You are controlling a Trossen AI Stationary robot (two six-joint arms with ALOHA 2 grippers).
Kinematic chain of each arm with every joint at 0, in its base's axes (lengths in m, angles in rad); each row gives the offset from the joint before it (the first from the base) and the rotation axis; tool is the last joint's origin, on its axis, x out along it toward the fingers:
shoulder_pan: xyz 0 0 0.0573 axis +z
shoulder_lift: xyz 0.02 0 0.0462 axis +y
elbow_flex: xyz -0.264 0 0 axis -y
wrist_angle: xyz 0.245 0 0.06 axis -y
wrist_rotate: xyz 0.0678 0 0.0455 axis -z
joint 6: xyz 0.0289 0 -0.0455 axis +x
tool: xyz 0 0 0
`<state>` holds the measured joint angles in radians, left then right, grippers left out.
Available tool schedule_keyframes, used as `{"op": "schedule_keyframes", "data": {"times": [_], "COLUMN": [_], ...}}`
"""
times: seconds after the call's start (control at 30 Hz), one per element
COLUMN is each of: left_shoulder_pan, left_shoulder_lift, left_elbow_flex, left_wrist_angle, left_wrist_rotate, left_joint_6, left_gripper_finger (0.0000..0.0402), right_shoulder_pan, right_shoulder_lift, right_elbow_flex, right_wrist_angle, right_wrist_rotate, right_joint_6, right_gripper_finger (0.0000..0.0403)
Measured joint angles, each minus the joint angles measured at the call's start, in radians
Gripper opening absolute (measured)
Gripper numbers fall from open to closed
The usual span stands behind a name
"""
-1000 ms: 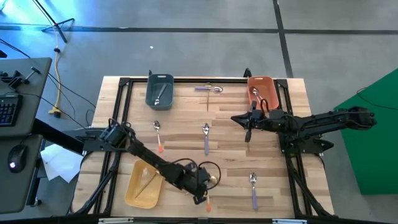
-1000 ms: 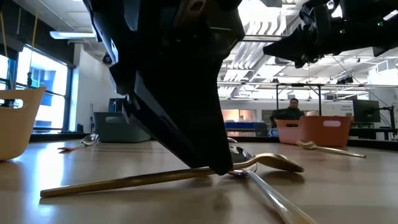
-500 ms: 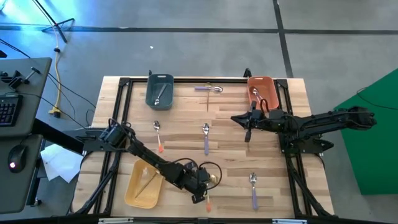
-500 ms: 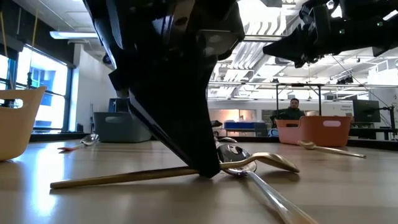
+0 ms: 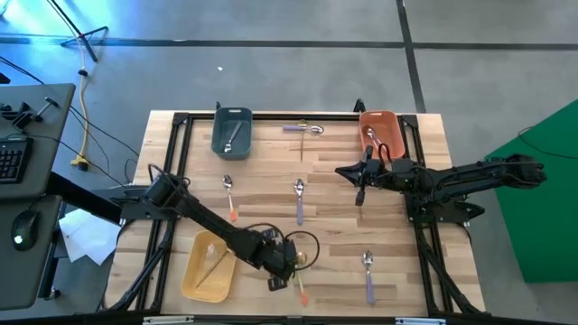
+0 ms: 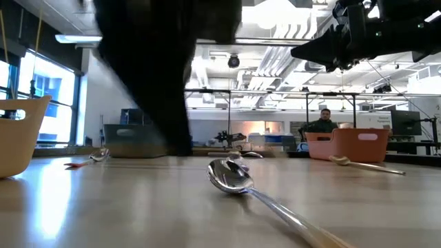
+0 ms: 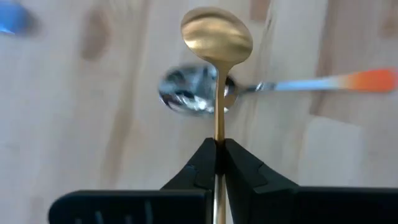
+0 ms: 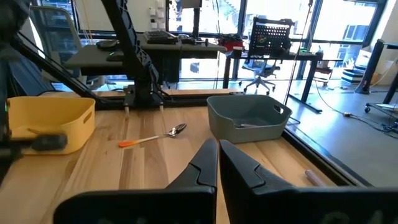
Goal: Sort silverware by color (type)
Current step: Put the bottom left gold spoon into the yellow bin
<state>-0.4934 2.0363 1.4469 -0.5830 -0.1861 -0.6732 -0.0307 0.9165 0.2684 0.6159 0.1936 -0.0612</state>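
My left gripper point(image 7: 219, 144) is shut on a gold spoon point(image 7: 216, 34) near the table's front middle point(image 5: 287, 268). Under the gold spoon, a silver spoon with an orange handle point(image 7: 189, 98) lies flat on the wood point(image 6: 231, 176). My right gripper point(image 5: 359, 194) hangs shut and empty above the table beside the orange bin point(image 5: 379, 134); its closed fingers point(image 8: 208, 155) show in the right wrist view. More silverware lies flat on the table: an orange-handled spoon point(image 5: 229, 194) and purple-handled pieces point(image 5: 299, 200), point(image 5: 368, 273), point(image 5: 302, 129). My left gripper pinches the gold spoon's thin handle point(image 7: 219, 127) between its two fingers, with the handle running back between them. The bowl end point(image 7: 216, 34) sticks out beyond the fingertips. The spoon is lifted clear of the table, above the orange-handled spoon's bowl.
A yellow bin point(image 5: 208, 266) with a gold piece in it sits at the front left, close to my left arm. At the far edge a grey bin point(image 5: 232, 131) holds a spoon. A person point(image 6: 324, 124) sits in the room beyond the table.
My left gripper has shut on the gold spoon's handle and risen, drifting slightly toward the table's left edge. The gold spoon, which lay across the orange-handled spoon, is now lifted clear of the table. The orange-handled spoon stays on the wood.
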Motion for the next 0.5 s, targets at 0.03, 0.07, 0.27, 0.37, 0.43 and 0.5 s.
{"op": "schedule_keyframes", "data": {"times": [0.03,0.07,0.27,0.37,0.43,0.5], "left_shoulder_pan": [0.003,0.004,-0.003,-0.043,-0.081,-0.124], "left_shoulder_lift": [-0.019,-0.04,-0.187,-0.261,-0.313,-0.357], "left_elbow_flex": [0.002,0.002,0.001,0.001,0.002,0.003], "left_wrist_angle": [-0.013,-0.034,-0.159,-0.257,-0.316,-0.382], "left_wrist_rotate": [-0.001,-0.004,-0.013,-0.032,-0.07,-0.082], "left_joint_6": [0.004,0.004,-0.085,-0.206,-0.319,-0.447], "left_gripper_finger": [0.0005,0.0005,0.0005,0.0004,0.0004,0.0004], "right_shoulder_pan": [0.0,-0.001,-0.001,-0.001,-0.001,-0.001], "right_shoulder_lift": [0.0,0.0,0.0,0.0,0.0,0.0], "right_elbow_flex": [0.0,0.0,0.0,0.0,0.0,0.0], "right_wrist_angle": [0.002,0.003,0.003,0.003,0.003,0.001], "right_wrist_rotate": [0.0,0.0,0.0,0.0,0.0,0.0], "right_joint_6": [-0.002,-0.007,-0.011,-0.015,-0.015,-0.006], "right_gripper_finger": [0.0,0.0,0.0,0.0,0.0,0.0]}}
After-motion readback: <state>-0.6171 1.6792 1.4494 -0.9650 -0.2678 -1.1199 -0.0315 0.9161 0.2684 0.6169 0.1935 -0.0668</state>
